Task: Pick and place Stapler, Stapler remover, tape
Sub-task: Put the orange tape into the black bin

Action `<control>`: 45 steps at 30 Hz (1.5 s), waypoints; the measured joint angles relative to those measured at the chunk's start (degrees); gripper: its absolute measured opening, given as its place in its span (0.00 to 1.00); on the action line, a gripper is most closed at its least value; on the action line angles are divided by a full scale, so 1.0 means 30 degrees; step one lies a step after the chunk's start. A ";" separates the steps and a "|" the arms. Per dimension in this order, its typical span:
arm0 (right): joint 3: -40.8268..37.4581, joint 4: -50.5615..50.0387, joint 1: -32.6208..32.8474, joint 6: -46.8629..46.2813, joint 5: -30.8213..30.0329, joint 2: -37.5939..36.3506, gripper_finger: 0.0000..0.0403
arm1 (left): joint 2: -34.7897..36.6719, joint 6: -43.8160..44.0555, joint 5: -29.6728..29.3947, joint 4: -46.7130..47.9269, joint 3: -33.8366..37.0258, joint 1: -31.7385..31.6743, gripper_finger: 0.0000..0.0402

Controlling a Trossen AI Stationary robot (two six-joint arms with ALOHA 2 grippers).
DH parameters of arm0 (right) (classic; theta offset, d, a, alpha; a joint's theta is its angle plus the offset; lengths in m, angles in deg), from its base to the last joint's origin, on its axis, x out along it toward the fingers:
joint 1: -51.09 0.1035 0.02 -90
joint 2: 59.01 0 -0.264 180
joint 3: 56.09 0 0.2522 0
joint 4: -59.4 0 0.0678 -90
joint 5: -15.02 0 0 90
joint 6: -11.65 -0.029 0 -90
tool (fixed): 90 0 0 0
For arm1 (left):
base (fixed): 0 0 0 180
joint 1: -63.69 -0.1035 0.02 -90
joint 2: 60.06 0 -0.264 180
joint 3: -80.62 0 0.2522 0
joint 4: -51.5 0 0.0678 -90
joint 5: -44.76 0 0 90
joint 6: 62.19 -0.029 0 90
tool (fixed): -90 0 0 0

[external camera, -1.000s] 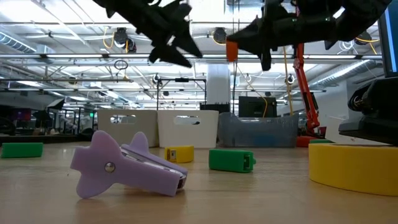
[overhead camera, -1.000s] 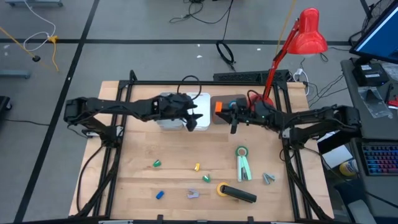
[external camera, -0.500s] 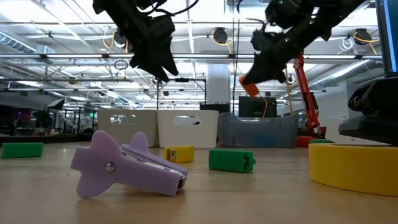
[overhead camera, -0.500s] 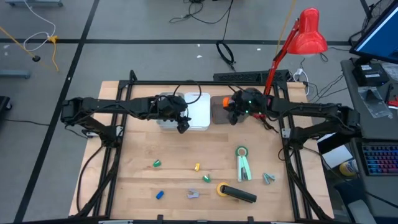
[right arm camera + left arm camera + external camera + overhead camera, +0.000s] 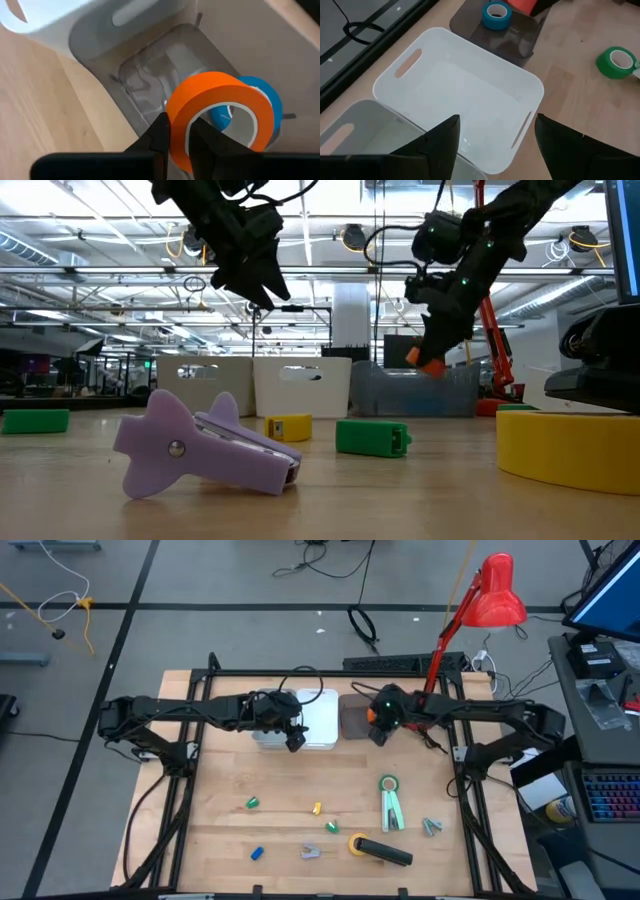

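My right gripper [image 5: 376, 728] is shut on the orange tape [image 5: 220, 112] above a grey see-through bin [image 5: 350, 720], where the blue tape [image 5: 262, 102] lies on its flat side. My left gripper [image 5: 293, 738] hangs open and holds nothing above the white bin [image 5: 460, 95]. The green tape [image 5: 388, 783] lies at the far end of a green stapler [image 5: 392, 811]. The yellow tape [image 5: 355, 843] lies against a black stapler [image 5: 386, 853]. A purple stapler remover [image 5: 200, 445] and a grey one [image 5: 431, 827] rest on the table. My right gripper pinches the orange roll's wall [image 5: 179, 131]. One finger [image 5: 202, 137] is in the roll's hole and the other [image 5: 157, 134] is outside. The fingers slant down from the table's right. The roll hangs clear [image 5: 431, 363], above the bin and the blue tape.
A second white bin [image 5: 355, 130] stands left of the first. Small green [image 5: 252, 803], yellow [image 5: 317, 808], green [image 5: 331, 827] and blue [image 5: 257, 853] blocks are scattered on the near half of the table. A red lamp [image 5: 495, 595] stands at the far right corner.
My right gripper has tipped from nearly level to pointing steeply down and has sunk toward the grey bin, carrying the orange tape with it. My left gripper tipped down a little over the white bins and has since kept still.
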 joint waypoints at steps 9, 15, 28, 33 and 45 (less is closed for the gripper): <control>-0.0007 -0.0737 -0.0277 0.0493 0.0140 0.1402 0.09 | 0.0000 0.0009 0.0015 -0.0001 0.0000 0.0000 0.64; -0.0007 -0.1007 -0.0602 0.0583 0.0561 0.1743 0.09 | 0.0000 0.0011 0.0015 0.0008 0.0000 0.0000 0.64; -0.0007 -0.1319 -0.0976 0.0481 0.1480 0.1721 0.11 | 0.0000 0.0012 0.0015 0.0007 0.0000 0.0000 0.64; -0.0007 -0.1319 -0.0974 0.0503 0.1496 0.1721 0.17 | -0.0007 -0.0205 0.0007 0.0007 0.0000 0.0000 0.64; -0.0014 -0.1530 -0.0969 0.0508 0.1501 0.1507 0.29 | -0.0007 -0.0336 0.0007 0.0007 0.0000 0.0000 0.64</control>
